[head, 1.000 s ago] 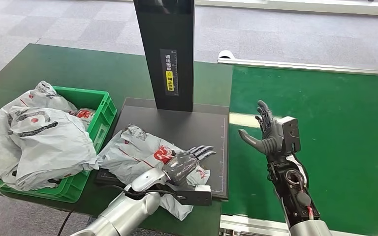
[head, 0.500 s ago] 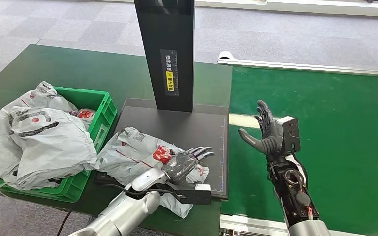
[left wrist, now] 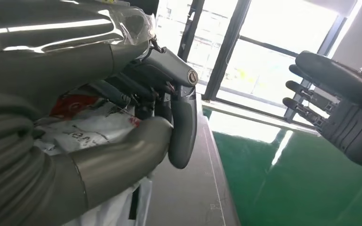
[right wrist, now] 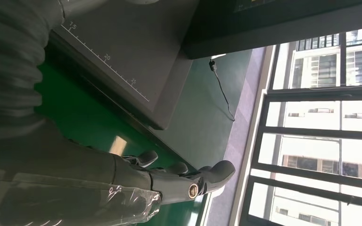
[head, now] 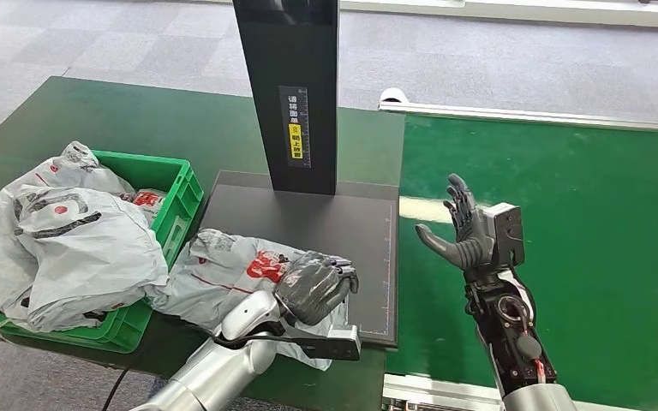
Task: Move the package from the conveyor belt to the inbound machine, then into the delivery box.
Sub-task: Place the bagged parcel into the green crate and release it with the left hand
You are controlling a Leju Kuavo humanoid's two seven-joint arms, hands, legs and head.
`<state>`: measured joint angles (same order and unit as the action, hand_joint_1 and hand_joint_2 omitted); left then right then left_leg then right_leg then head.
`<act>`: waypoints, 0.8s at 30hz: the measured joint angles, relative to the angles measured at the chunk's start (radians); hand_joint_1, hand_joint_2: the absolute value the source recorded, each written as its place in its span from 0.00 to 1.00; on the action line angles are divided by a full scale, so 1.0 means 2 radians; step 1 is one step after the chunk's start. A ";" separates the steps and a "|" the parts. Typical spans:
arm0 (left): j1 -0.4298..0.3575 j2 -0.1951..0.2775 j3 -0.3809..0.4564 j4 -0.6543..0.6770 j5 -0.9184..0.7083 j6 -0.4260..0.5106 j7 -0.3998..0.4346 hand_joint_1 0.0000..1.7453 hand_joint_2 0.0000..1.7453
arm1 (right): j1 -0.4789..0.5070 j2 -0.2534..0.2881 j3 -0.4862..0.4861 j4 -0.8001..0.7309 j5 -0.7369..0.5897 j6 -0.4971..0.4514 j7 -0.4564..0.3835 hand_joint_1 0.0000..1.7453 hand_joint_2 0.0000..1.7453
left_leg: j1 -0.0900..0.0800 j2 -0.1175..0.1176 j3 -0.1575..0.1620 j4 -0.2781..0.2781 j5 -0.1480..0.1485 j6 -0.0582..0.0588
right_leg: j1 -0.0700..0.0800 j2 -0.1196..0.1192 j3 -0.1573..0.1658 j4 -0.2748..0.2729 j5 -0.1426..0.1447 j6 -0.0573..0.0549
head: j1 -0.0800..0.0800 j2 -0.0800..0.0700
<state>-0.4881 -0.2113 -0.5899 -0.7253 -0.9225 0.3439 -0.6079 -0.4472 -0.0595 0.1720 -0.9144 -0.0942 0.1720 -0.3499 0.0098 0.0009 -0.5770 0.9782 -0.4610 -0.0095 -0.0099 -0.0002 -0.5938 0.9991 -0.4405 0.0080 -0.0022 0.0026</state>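
My left robot hand (head: 313, 287) grips the crumpled grey package (head: 223, 272) with red print at the scanner plate's (head: 343, 224) front-left corner. My right robot hand (head: 463, 233) hangs spread wide, holding nothing, over the green belt (head: 583, 240).

Ruler marks 15, 20 on scanner plate (right wrist: 122, 42)

Under the left hand (head: 313, 287), a crinkled, slightly glossy grey plastic package (head: 223, 272) on the smooth matt black plate of the inbound machine (head: 308, 218). Beside it, a hard green plastic crate (head: 176, 201). Below the right hand (head: 467, 233), dark rubbery-looking fingers, lies a glossy green conveyor belt (head: 583, 223). Brushed silver metal forearm (head: 214, 372).
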 joint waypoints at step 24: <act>0.032 -0.016 0.088 -0.120 0.076 0.174 -0.043 1.00 1.00 | 0.006 0.000 0.000 -0.004 -0.008 -0.010 -0.004 0.00 1.00 | 0.000 0.000 0.000 0.000 0.000 0.000 | 0.000 0.000 0.000 0.000 0.000 0.000 | 0.000 0.000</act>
<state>-0.4250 -0.2432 -0.4133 -0.9650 -0.7698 0.6928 -0.6948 -0.4360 -0.0594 0.1729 -0.9228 -0.1100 0.1523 -0.3579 0.0099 0.0014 -0.5775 0.9781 -0.4610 -0.0095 -0.0098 -0.0001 -0.5945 0.9992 -0.4405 0.0080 -0.0022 0.0027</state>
